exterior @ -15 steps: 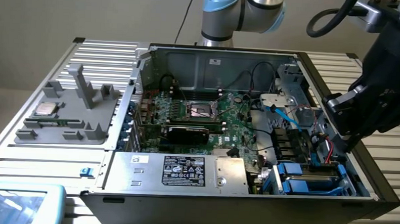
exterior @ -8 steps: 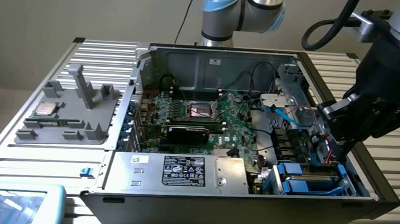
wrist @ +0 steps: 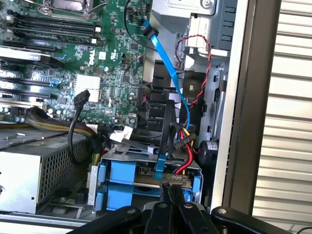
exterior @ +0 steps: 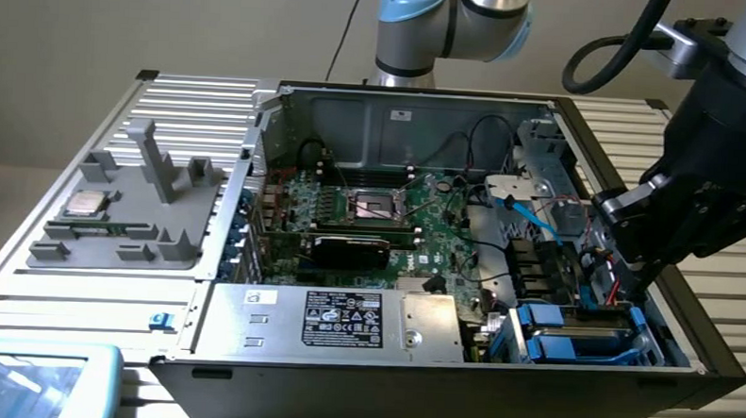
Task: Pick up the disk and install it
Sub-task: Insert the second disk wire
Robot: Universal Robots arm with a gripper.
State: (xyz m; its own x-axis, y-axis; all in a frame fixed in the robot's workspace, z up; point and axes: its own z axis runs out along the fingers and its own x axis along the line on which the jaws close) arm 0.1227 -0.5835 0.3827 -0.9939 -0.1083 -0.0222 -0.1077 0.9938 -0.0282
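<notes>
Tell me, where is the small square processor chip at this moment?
The processor chip lies on the grey tray outside the computer case, at the exterior view's left, beside the tray's upright grey posts.

claw (wrist: 171, 197) closed, tips just above the disk (wrist: 146, 173) with blue rails, seated in its bay. Blue cable (wrist: 170, 73) runs beside green motherboard (wrist: 97, 73).

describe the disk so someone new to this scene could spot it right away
Start at the open computer case and go to its near corner on the exterior view's right, beside the large silver box with a black label. The disk sits there in the drive bay. Its bright blue plastic rails set it apart from the green motherboard.
</notes>
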